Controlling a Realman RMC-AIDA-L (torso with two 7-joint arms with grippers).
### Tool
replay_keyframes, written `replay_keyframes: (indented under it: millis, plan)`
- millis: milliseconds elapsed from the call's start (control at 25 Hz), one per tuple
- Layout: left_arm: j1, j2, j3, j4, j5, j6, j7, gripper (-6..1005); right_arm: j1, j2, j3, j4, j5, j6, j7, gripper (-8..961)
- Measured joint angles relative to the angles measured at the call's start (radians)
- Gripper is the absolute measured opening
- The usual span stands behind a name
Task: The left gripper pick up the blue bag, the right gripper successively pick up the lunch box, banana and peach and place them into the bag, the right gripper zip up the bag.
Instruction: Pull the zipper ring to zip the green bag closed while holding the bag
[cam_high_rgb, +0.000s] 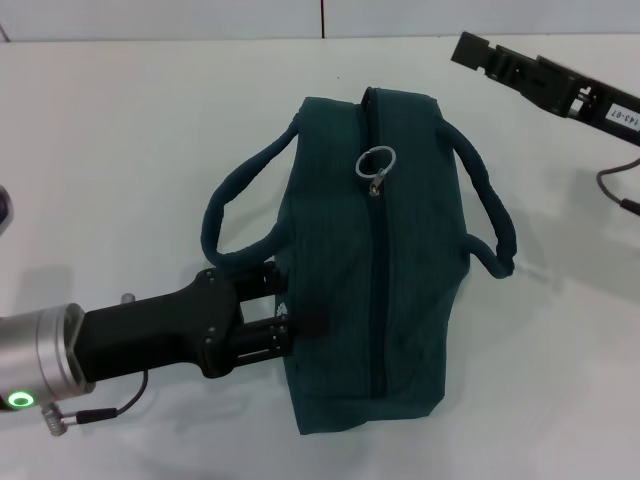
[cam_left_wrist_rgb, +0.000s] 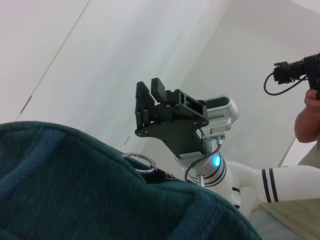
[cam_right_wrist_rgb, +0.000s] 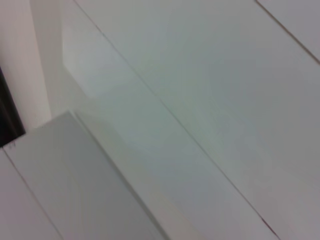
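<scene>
blue bag (cam_high_rgb: 400, 280) | teal fabric | zipped | lying on table

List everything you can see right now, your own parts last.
blue bag: one, dark teal, middle of the table, zipped shut
zipper ring pull: one, silver, at the bag's far end
handles: two, teal, one at each side of the bag
table: one, white, under the bag
person's arm: one, background of the left wrist view
left tool: one, black, partly open at the bag's left side
right tool: one, black, raised at far right, off the bag
</scene>
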Motion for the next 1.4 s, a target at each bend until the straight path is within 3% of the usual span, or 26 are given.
replay_keyframes:
  millis: [120,200,480,680,1120,1400]
  plan:
    - [0.0,0.0,-0.001,0.0,-0.007,0.0,0.0,545,0.023,-0.02,-0.004,-0.003,-0.038,0.002,0.005,78]
    - [0.0,0.0,-0.001,-0.001,-0.011,0.0,-0.001,626,0.04,-0.027,-0.002,-0.005,-0.071,0.002,0.006,210]
    - [0.005,-0.001,-0.001,-0.004,-0.042,0.0,-0.04,625,0.063,-0.034,0.001,-0.008,-0.113,0.005,0.012,508]
    - [0.008,-0.004,-0.001,-0.008,-0.052,0.0,-0.052,626,0.064,-0.051,0.0,-0.015,-0.114,0.006,0.034,609]
    - [0.019,-0.001,-0.033,-0.007,-0.075,-0.039,-0.104,623,0.054,-0.052,0.002,-0.027,-0.123,0.001,0.037,791]
    - [0.016,-0.002,-0.04,0.0,-0.078,-0.036,-0.186,616,0.053,-0.051,0.001,-0.032,-0.124,0.006,0.037,787]
